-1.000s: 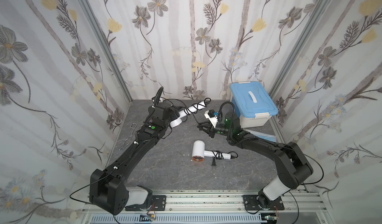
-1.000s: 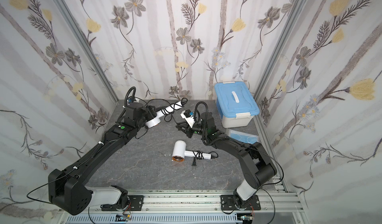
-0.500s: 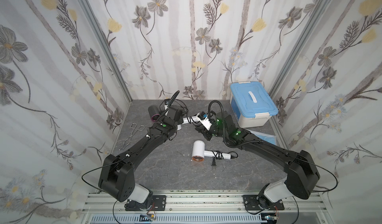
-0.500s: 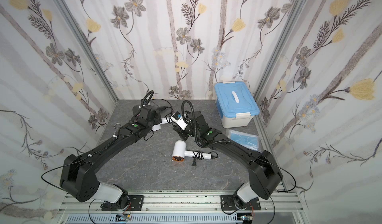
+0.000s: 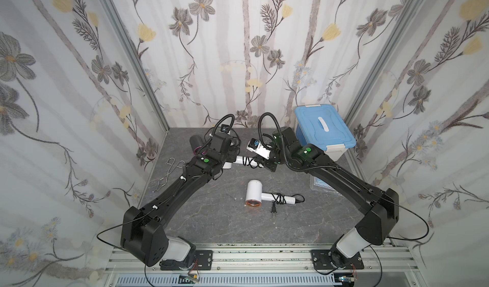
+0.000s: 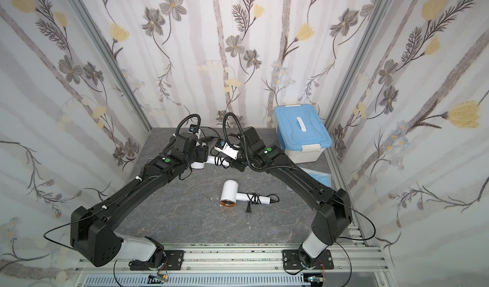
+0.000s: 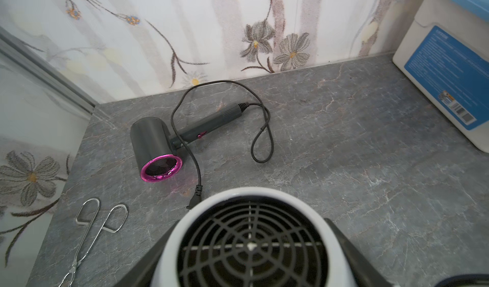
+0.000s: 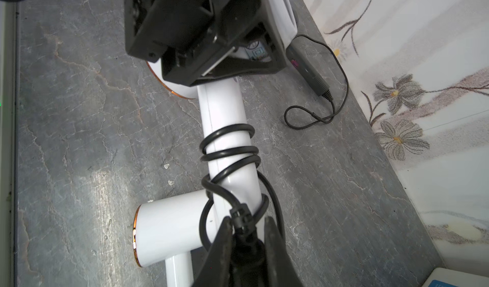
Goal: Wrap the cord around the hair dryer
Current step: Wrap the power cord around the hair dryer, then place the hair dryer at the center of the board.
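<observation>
A white hair dryer point(image 5: 242, 160) is held above the table between my two arms. My left gripper point(image 7: 251, 246) is shut on its barrel, whose black rear grille point(image 7: 251, 248) fills the left wrist view. The black cord point(image 8: 230, 153) coils in a few turns around the white handle point(image 8: 225, 108). My right gripper point(image 8: 247, 227) is shut on the cord's plug point(image 8: 242, 218) at the end of the handle. In both top views the grippers point(image 5: 262, 162) point(image 6: 232, 164) face each other across the handle point(image 6: 215, 160).
A second white hair dryer point(image 5: 254, 197) lies mid-table with its cord wrapped. A dark hair dryer with a pink ring point(image 7: 156, 145) and loose cord lies at the back left, metal tongs point(image 7: 90, 227) beside it. A blue-lidded box point(image 5: 322, 132) stands back right, a blue packet point(image 6: 321, 178) before it.
The held dryer has turned with my left gripper, still well above the table. My right gripper has risen a little with the plug. Both grips are unchanged.
</observation>
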Robot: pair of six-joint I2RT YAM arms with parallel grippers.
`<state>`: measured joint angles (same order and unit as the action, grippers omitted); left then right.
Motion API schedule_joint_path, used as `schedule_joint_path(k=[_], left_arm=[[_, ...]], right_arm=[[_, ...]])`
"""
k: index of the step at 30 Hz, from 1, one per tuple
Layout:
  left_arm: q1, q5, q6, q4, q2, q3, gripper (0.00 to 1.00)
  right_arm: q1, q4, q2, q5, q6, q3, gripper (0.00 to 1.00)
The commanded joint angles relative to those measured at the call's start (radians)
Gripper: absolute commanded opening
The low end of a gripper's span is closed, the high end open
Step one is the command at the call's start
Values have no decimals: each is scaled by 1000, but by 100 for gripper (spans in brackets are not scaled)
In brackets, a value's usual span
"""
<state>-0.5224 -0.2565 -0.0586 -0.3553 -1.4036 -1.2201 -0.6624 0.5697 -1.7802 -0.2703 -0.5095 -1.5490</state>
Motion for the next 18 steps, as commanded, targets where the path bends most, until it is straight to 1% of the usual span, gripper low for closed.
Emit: schedule_joint_path(k=[1, 6, 10, 16, 18], left_arm=[[-1, 218, 134, -166, 4, -6, 0], [-1, 302, 151, -186, -81, -59, 0], [2, 332, 151, -179, -180, -105, 0], [18, 390, 118, -120, -311, -150, 0], [22, 402, 98, -103, -358, -175, 0]], right_arm=[[38, -97, -22, 46, -86, -23, 0], [48, -107, -74, 28, -165, -45, 0], [72, -141, -109, -7, -232, -32, 0], [142, -157, -194, -103, -266, -31, 0], [160, -157, -230, -118, -264, -38, 0]])
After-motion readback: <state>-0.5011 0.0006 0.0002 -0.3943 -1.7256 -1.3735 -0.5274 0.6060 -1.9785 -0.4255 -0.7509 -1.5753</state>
